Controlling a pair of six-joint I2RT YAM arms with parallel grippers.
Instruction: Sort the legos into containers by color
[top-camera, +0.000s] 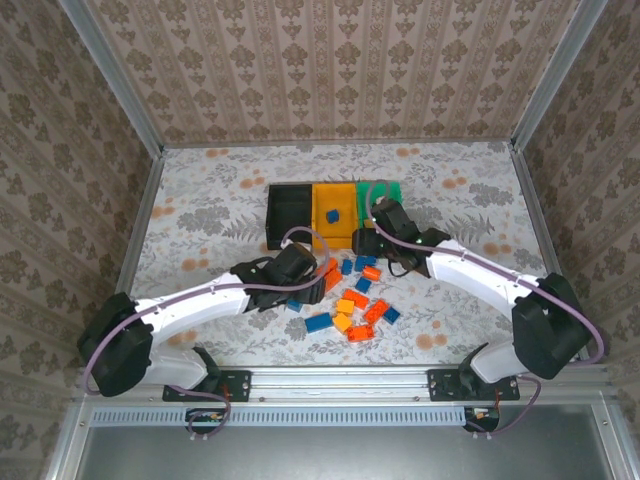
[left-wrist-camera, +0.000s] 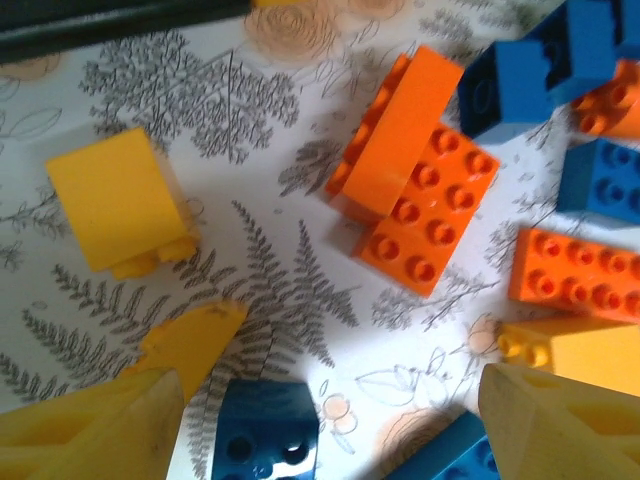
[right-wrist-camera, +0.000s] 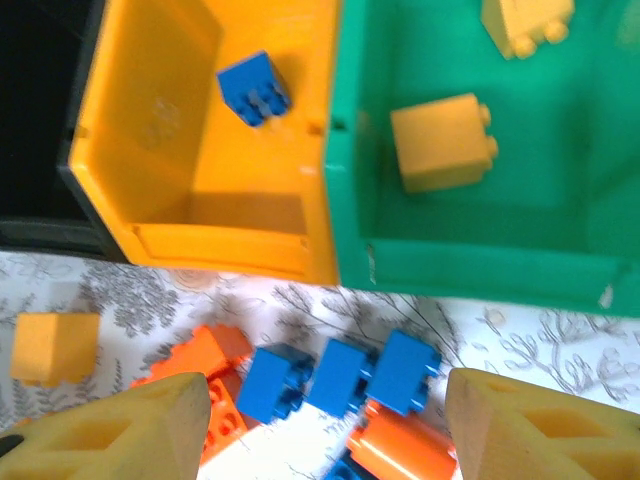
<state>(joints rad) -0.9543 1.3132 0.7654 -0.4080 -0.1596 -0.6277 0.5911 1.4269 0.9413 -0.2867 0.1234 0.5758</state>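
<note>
Several legos lie in a loose pile (top-camera: 355, 300) in front of three bins in a row: black (top-camera: 272, 215), yellow-orange (top-camera: 318, 222) and green (top-camera: 391, 189). My left gripper (top-camera: 316, 284) is open at the pile's left edge, low over the table, with a blue brick (left-wrist-camera: 265, 430) lying loose between its fingers. A yellow brick (left-wrist-camera: 120, 200) and stacked red-orange bricks (left-wrist-camera: 415, 170) lie ahead of it. My right gripper (right-wrist-camera: 328, 430) hangs open above three blue bricks (right-wrist-camera: 340, 375). The yellow-orange bin (right-wrist-camera: 220, 245) holds one blue brick (right-wrist-camera: 253, 88). The green bin (right-wrist-camera: 480, 270) holds two yellow bricks (right-wrist-camera: 443, 140).
The black bin (right-wrist-camera: 40, 232) sits left of the yellow-orange one, its inside dark. The right arm (top-camera: 470, 270) crosses in front of the green bin. Patterned walls (top-camera: 330, 70) and metal rails enclose the table. More blue bricks (left-wrist-camera: 530, 70) lie at the pile's far side.
</note>
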